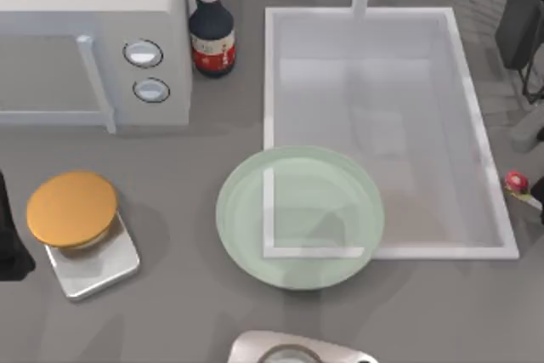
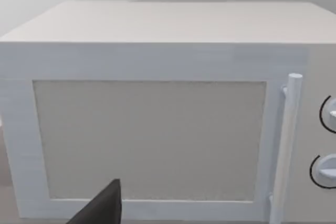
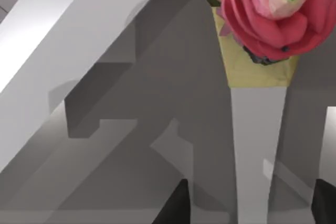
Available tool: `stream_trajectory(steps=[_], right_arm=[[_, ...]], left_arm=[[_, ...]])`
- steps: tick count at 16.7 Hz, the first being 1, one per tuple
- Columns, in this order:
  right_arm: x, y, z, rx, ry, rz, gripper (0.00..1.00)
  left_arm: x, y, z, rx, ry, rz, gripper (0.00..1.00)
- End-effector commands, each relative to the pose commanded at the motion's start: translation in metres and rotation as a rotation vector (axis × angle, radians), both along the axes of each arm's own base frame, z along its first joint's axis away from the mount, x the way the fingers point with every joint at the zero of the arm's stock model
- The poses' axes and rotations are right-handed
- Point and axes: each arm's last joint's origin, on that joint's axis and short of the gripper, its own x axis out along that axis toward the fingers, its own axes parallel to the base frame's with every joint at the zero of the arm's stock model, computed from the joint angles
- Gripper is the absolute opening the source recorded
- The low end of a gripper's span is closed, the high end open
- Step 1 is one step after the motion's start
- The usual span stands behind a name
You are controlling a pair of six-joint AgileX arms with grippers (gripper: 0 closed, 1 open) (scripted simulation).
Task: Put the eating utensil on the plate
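Note:
The plate (image 1: 299, 217) is a large pale green glassy dish at the table's middle, lying over the front left corner of a white basin. The eating utensil (image 1: 517, 183) lies at the table's right edge, just outside the basin's right rim, with its red knob towards the basin. In the right wrist view its red knob (image 3: 268, 14) and white handle (image 3: 257, 145) run straight towards my right gripper (image 3: 249, 208). That gripper is open, one finger on each side of the handle with a gap on both sides. My left arm (image 1: 8, 244) is parked at the table's left edge.
A white microwave (image 1: 93, 48) stands back left, close in front of the left wrist camera (image 2: 157, 129). A dark sauce bottle (image 1: 211, 31) is beside it. The white basin (image 1: 476, 125) fills the back right. An orange disc on a steel base (image 1: 72, 210) sits front left. A metal object (image 1: 293, 350) is at the front edge.

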Motion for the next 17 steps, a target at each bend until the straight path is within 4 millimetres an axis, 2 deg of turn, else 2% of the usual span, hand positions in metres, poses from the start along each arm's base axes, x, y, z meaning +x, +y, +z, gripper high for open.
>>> stream_trajectory(steps=[2, 4, 7, 10, 17], right_arm=[[0.003, 0.000, 0.011, 0.000, -0.009, 0.002, 0.00], [0.007, 0.000, 0.035, -0.001, -0.026, 0.002, 0.00], [0.002, 0.000, 0.061, 0.001, 0.037, 0.001, 0.00], [0.001, 0.000, 0.096, 0.000, 0.000, 0.001, 0.00], [0.002, 0.005, 0.098, 0.000, 0.005, -0.015, 0.00]], left_arm=[[0.000, 0.000, 0.000, 0.000, 0.000, 0.000, 1.00], [0.000, 0.000, 0.000, 0.000, 0.000, 0.000, 1.00], [0.000, 0.000, 0.000, 0.000, 0.000, 0.000, 1.00], [0.000, 0.000, 0.000, 0.000, 0.000, 0.000, 1.00], [0.000, 0.000, 0.000, 0.000, 0.000, 0.000, 1.00]])
